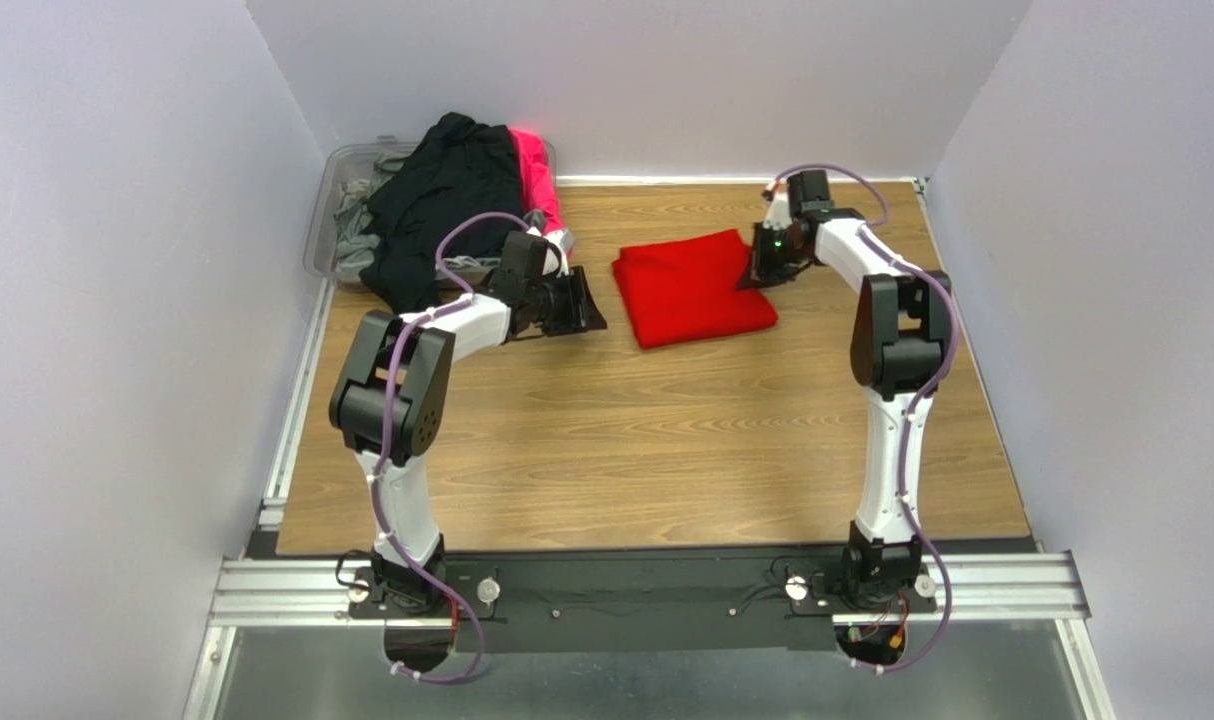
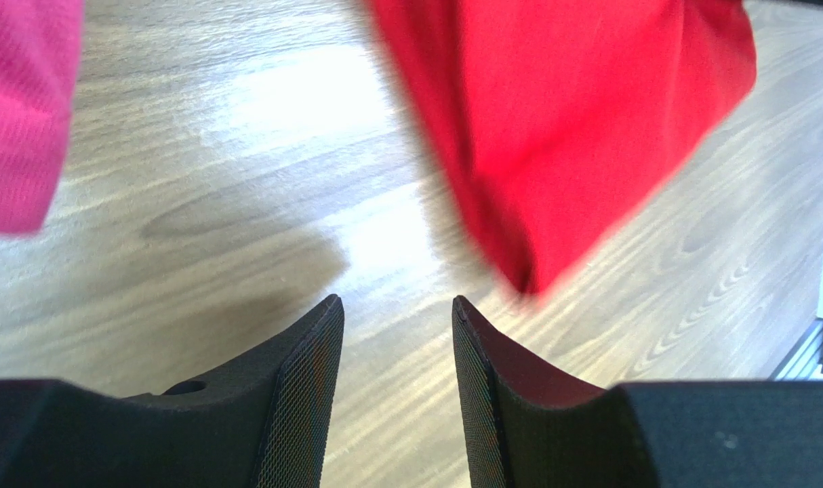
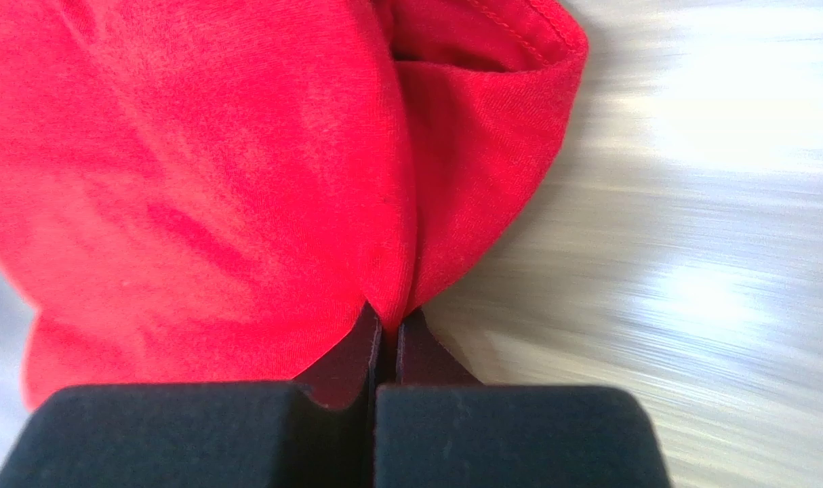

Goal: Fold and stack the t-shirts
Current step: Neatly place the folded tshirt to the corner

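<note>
**Far left:** a clear bin (image 1: pixel 328 210) holds an unfolded heap, with a black shirt (image 1: pixel 440 195) on top and a hot pink shirt (image 1: pixel 534 173) spilling over its right side. I judge that all of these are left to fold, and I cannot count how many lie beneath.

**Centre left:** my left end effector (image 2: pixel 397 305) hovers over the bare desk (image 1: pixel 643 435), between the heap and the red t-shirt (image 1: pixel 691 288). Its jaws are spread, with nothing between them.

**Centre:** the red t-shirt lies on the far half of the desk as a compact rectangle, so I judge its folding nearly or fully done. No stack exists yet.

**Right:** my right end effector (image 3: pixel 387 320) has its jaws pressed together on the shirt's right edge, pinching a fold of cloth.

**Limits:** both wrist views are smeared. The layers inside the fold are hidden. The grey cloth (image 1: pixel 355 240) in the bin is hard to make out.
</note>
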